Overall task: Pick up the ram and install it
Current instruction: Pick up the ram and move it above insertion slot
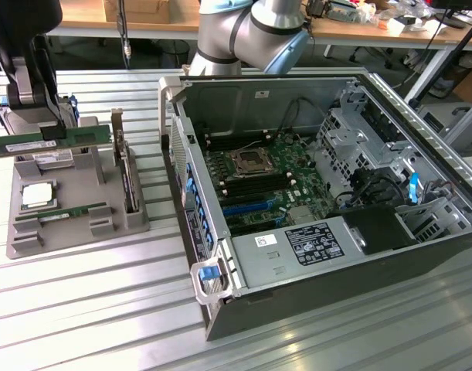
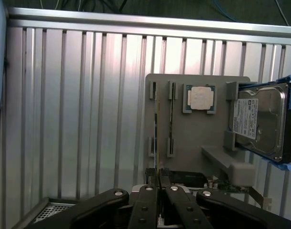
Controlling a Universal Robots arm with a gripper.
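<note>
Your gripper [image 1: 54, 130] pinches the memory stick [image 1: 73, 141] at the exterior view's upper left. It is held level above the gray tray [image 1: 35, 234] (its twin [image 1: 73, 210] sits slotted there), likely keeping its edge ready for the open computer case [image 1: 243, 97].

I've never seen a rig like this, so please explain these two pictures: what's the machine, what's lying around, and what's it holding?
It is one robot arm with a pincer at its end. One picture comes from a camera off the arm; the other from a camera on its wrist, looking past the pincer's black fingers. On the ribbed metal table stands an open computer case. At the exterior view's left, a grey holder keeps parts: a processor chip, a memory stick, an upright expansion card and a hard drive. The pincer is shut on a second green memory stick, the ram, held above the holder.
</note>
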